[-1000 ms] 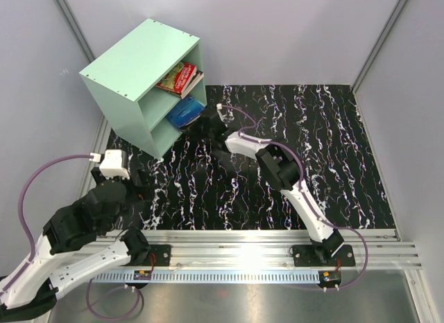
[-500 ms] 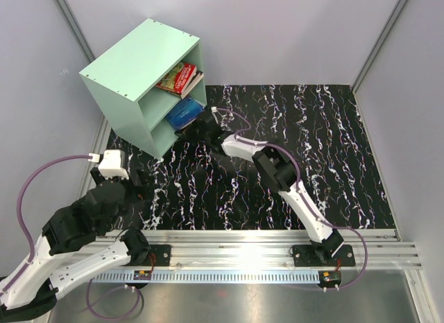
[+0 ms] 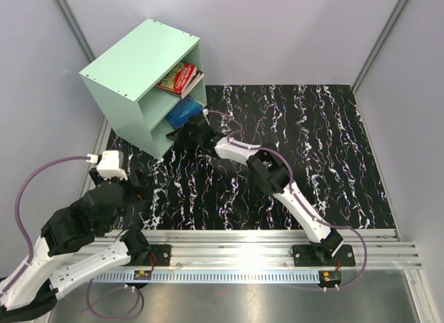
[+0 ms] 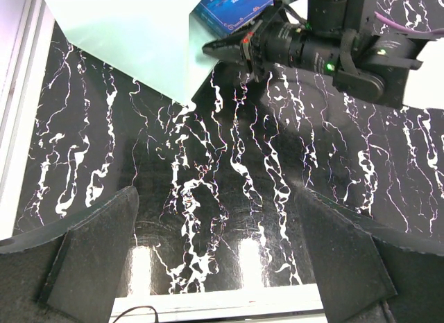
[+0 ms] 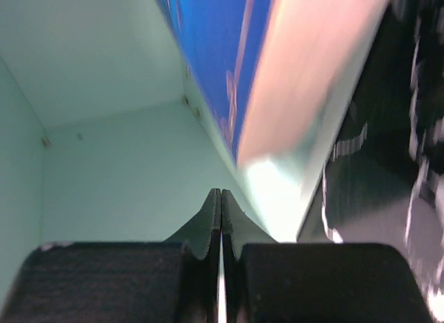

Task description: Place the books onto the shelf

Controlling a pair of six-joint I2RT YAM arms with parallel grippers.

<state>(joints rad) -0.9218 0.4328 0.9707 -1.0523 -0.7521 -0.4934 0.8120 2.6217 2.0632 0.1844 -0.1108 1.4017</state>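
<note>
The mint-green shelf point(image 3: 135, 70) stands at the back left, its two compartments opening onto the mat. A red book point(image 3: 182, 77) lies on a small stack in the upper compartment. A blue book with an orange edge point(image 3: 184, 111) leans in the lower compartment, also visible as the blue book point(image 4: 232, 4) and blue book point(image 5: 208, 66). My right gripper point(image 3: 177, 134) is shut and holds nothing, its tip point(image 5: 220, 198) at the mouth of the lower compartment just beside the blue book. My left gripper point(image 4: 222, 267) hangs open over the mat near the front left, holding nothing.
The black marbled mat point(image 3: 312, 156) covers the table. Grey walls close in on the left, back and right. An aluminium rail point(image 3: 263, 250) with the arm bases runs along the near edge. The right arm point(image 3: 277, 177) stretches diagonally across the mat's middle.
My right gripper has slid left along the shelf front, from beside the blue book's outer end to the mouth of the lower compartment. The left arm has barely moved.
</note>
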